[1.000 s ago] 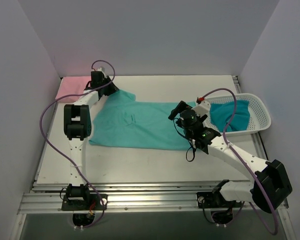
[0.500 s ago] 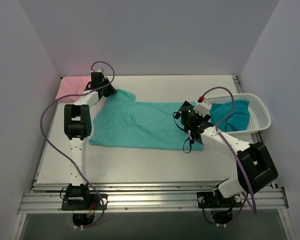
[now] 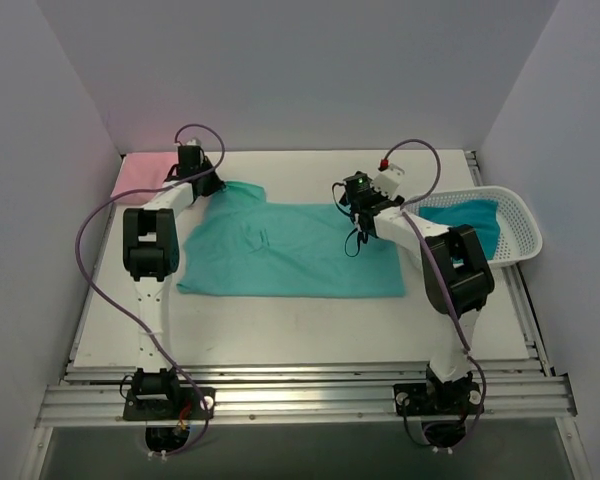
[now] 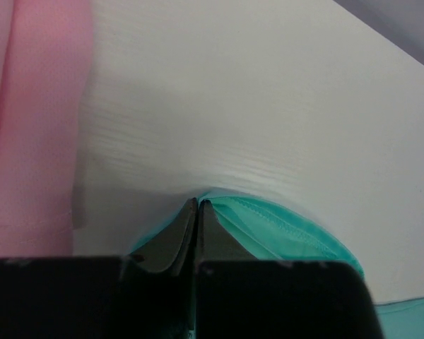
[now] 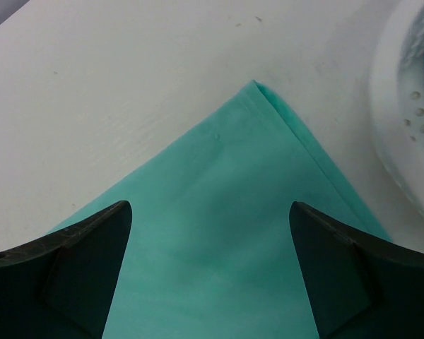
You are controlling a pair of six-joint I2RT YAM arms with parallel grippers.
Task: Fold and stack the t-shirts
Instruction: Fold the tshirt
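Observation:
A light mint-green t-shirt (image 3: 290, 250) lies spread flat across the middle of the table. My left gripper (image 3: 193, 172) is at its far-left sleeve (image 4: 283, 222), jaws pressed together (image 4: 198, 205) with the sleeve's edge pinched at the tips. My right gripper (image 3: 352, 195) hovers open over the shirt's far right corner (image 5: 258, 92), cloth showing between its wide-apart fingers (image 5: 92, 240). A pale pink t-shirt (image 3: 140, 175) lies folded at the far left corner, just left of the left gripper (image 4: 28, 127). A darker teal t-shirt (image 3: 460, 228) sits in the basket.
A white mesh basket (image 3: 525, 235) stands at the right edge of the table, its rim (image 5: 410, 106) close to the right gripper. Grey walls close in the far side and both flanks. Purple cables loop over both arms.
The left gripper has closed on the sleeve edge. The right arm has swung from the shirt's right hem up to its far right corner, still open.

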